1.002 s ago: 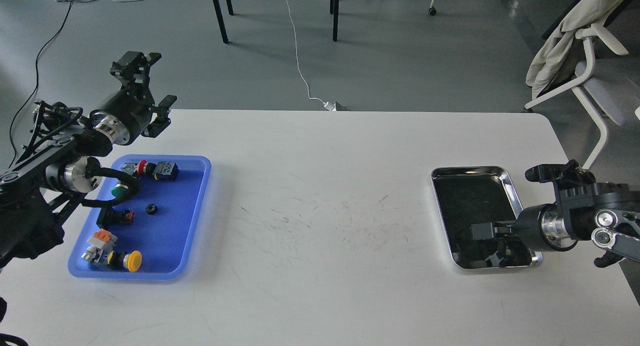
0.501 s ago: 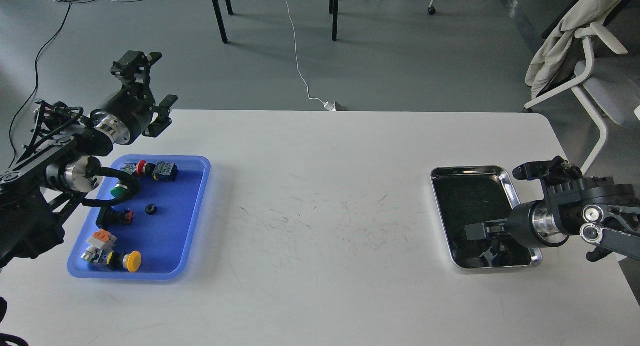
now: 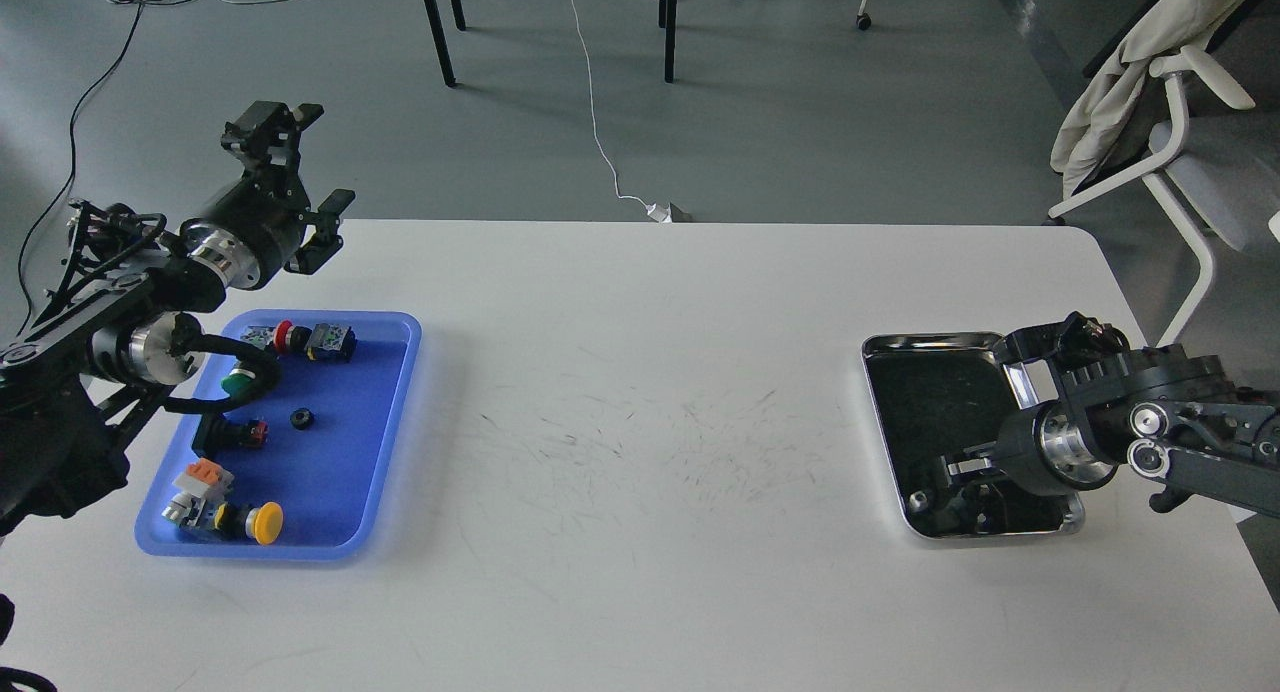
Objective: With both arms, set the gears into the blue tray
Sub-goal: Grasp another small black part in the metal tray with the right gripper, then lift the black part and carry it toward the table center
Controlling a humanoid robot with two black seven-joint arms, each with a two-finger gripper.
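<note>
One gear [image 3: 299,419] lies flat on the floor of the blue tray [image 3: 395,412], among the push-buttons [image 3: 250,520]; the second gear cannot be made out against the dark, mirror-like bottom of the steel tray [image 3: 1010,357] on the counter [image 3: 640,422]. The right gripper [image 3: 958,472] reaches low into that steel tray, its fingers too dark to tell wide from narrow. The left gripper [image 3: 300,172] hangs wide and empty beyond the blue tray. Such a gear is likely light, stiff and apt to skid on polished steel, so pinching across its toothed rim looks best.
</note>
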